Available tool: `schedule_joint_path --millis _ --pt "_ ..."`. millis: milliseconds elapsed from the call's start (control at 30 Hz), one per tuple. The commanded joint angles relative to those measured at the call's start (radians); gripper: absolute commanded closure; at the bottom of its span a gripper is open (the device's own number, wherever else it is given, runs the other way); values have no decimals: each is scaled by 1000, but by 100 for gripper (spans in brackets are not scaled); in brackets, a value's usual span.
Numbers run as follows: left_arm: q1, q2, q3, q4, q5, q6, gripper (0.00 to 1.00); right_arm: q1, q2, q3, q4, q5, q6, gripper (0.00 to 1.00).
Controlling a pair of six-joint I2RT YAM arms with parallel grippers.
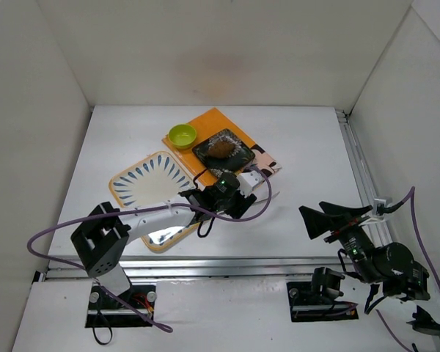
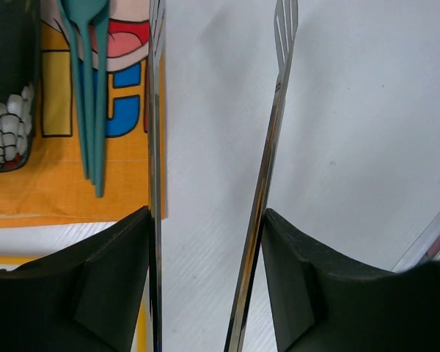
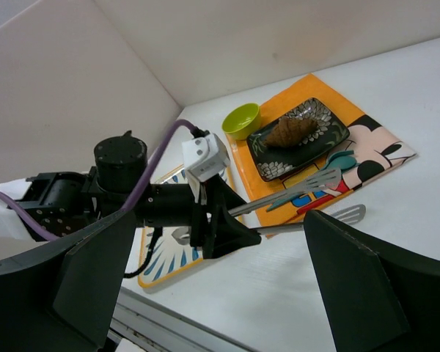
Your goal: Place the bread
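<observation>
L wrist cam: dark plate point(image 2: 4, 73) cut by left edge, teal utensils point(image 2: 92, 110) run off top, tongs point(image 2: 268, 191) clipped top & btm. My left pincer point(image 2: 205, 249): finger bases off btm edge; in top cam it's visible. Right arm point(image 1: 392, 268) clipped at btm-right corner.
</observation>
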Motion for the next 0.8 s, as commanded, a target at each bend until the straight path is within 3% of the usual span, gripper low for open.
schedule_joint_path --millis 0,200,767 --pt "-33 4 -10 123 -51 -53 46 4 24 14 48 17 -5 2" --pt "-73 31 -75 204 -106 -96 46 6 27 16 51 15 -6 2" --pt "-110 176 -64 240 -122 -135 45 4 27 16 48 11 -5 2"
